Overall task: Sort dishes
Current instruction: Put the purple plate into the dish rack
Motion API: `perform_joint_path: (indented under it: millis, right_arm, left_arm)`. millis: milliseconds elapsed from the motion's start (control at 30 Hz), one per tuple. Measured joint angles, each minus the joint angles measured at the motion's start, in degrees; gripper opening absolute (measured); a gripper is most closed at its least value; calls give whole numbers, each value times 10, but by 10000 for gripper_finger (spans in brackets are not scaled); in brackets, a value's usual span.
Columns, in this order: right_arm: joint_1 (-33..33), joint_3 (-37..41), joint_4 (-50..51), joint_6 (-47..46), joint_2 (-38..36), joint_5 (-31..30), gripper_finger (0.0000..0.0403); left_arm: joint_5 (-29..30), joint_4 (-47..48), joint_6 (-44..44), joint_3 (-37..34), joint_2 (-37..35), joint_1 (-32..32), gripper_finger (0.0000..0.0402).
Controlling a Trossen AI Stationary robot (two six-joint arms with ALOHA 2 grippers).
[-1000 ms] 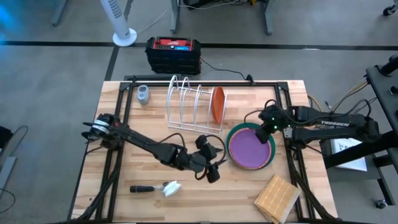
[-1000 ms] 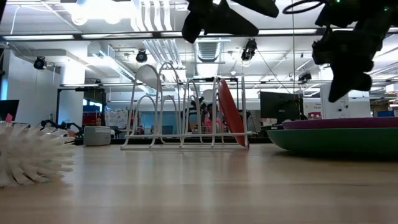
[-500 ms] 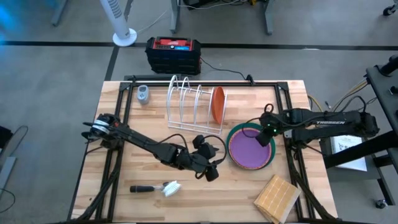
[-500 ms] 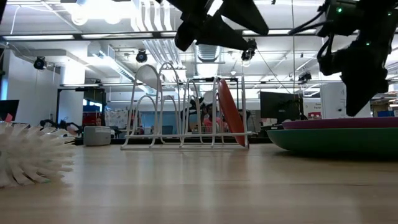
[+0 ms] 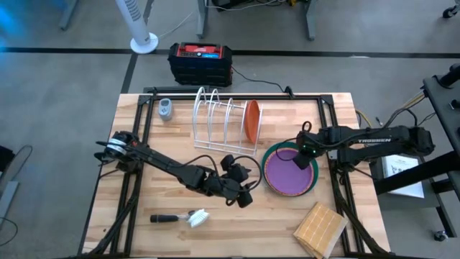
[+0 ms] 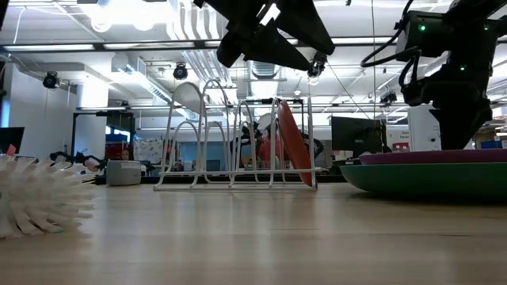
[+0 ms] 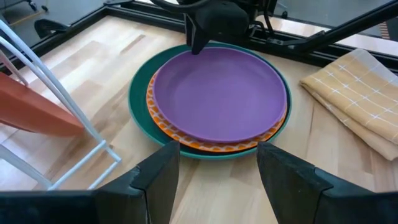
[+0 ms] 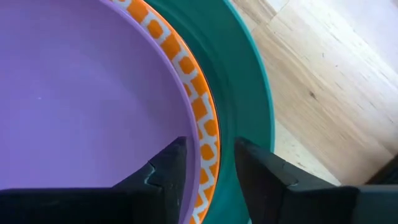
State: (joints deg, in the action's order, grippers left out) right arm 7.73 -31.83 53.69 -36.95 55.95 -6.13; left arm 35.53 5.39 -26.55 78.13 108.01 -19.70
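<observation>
Because the purple plate point(image 7: 221, 93) lies stacked on an orange-patterned plate point(image 7: 186, 134) inside the teal plate point(image 5: 272, 155), the right gripper point(image 8: 208, 165) straddles its rim with parted, empty fingers, seemingly to pinch it.

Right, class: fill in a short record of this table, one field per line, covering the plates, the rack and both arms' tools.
Stack: purple plate on an orange-patterned plate, on a teal plate
Rack: white wire rack, an orange plate standing on edge in it
Right tool: open, over the stack's rim
Left tool: open, facing the stack, holding nothing
</observation>
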Motion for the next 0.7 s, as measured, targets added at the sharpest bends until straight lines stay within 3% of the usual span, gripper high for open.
perform_joint_path:
  millis: [233,367,533,700]
  right_arm:
    - [0,11,-22,2,4,1,112]
    - [0,19,-36,9,4,2,81]
    - [0,18,-35,30,4,3,15]
    - [0,5,-33,41,-2,6,8]
  left_arm:
    - [1,0,0,0,0,0,203]
    - [19,0,0,0,0,0,203]
    - [31,-1,0,0,0,0,203]
    - [55,-2,0,0,0,0,203]
